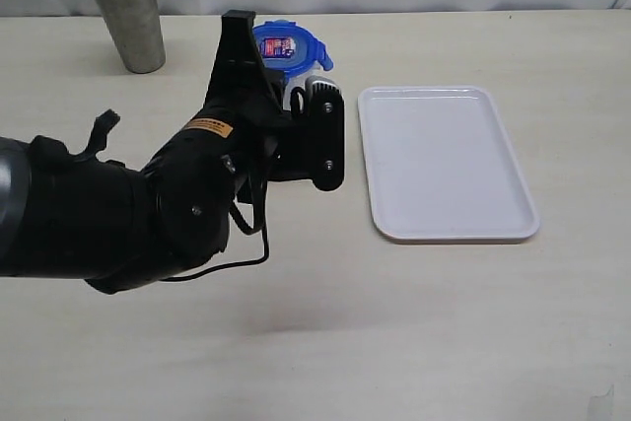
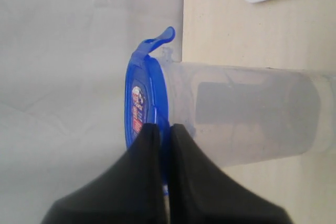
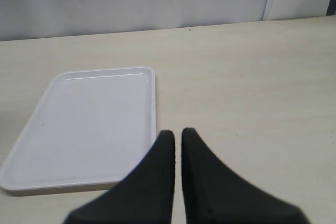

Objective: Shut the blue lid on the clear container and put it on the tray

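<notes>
Blue plastic, the blue lid (image 1: 286, 46) sat on the rim of the clear container (image 2: 247, 119), one snap tab sticking outward. In the exterior view the pair stood on the table (image 1: 394, 322) at about eleven o'clock from the middle. The left gripper (image 2: 164, 127) was pinched almost fully together in front of the lid. The tray (image 1: 449, 165) lay apart at the container's four o'clock, and a steel cup (image 1: 128, 12) stood at its ten o'clock. The right gripper (image 3: 177, 132) was closed on nothing, well away from the tray.
</notes>
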